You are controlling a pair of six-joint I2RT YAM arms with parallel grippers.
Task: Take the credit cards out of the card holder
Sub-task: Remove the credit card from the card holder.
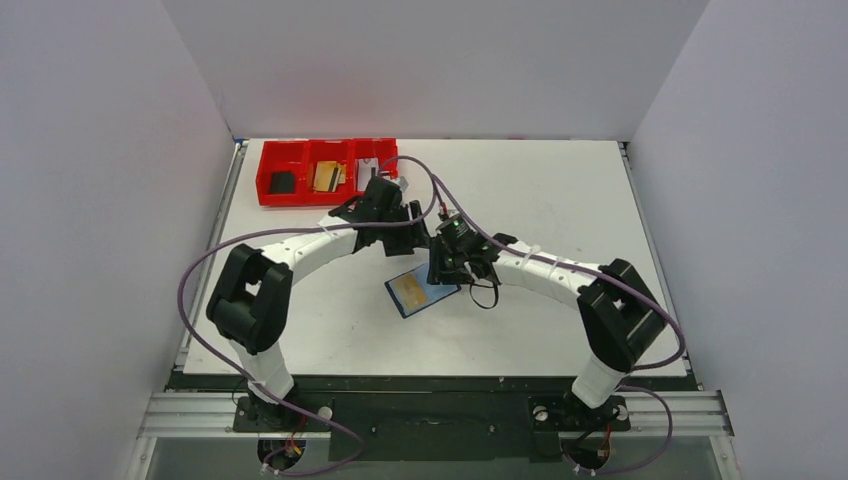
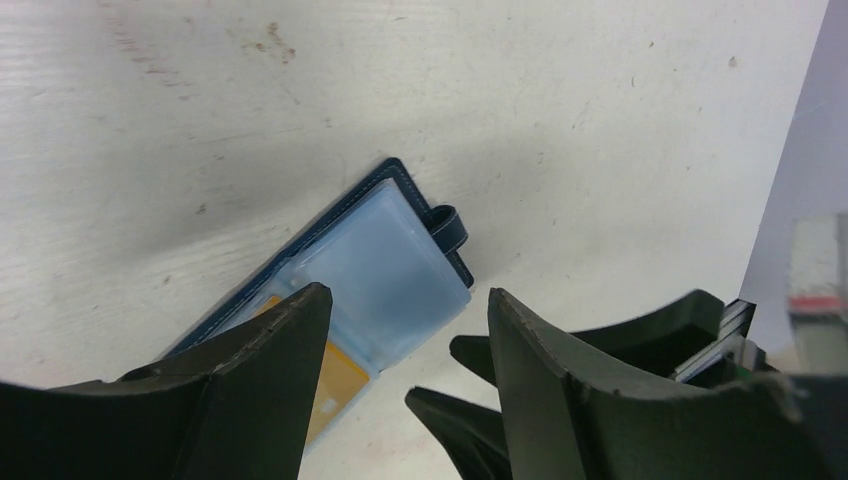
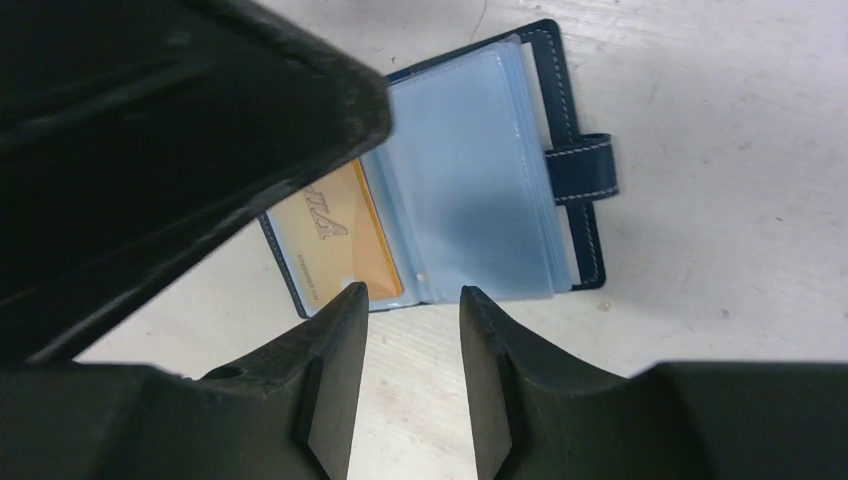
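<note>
Card holder [image 3: 480, 180]: lies open on the table [image 1: 560, 200], just ahead of the right gripper [image 3: 412, 292] and under the left gripper [image 2: 408, 292].

Cards inside: one tan-gold card [image 3: 335, 235], not yet extracted; the other pockets look empty.

Red tray [image 1: 268, 170], beyond the left gripper: three cards, one per compartment: black card [image 1: 283, 181], gold card [image 1: 326, 176], pale card [image 1: 367, 168].

Judgement: three out, one left.

Grippers: both empty, the left parted wide, the right narrowly.

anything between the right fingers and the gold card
Nothing lies between the open right gripper and the gold card's near edge. The left gripper hovers close by, hiding the card's far corner in the right wrist view, and the card sits in a card holder pocket.
</note>
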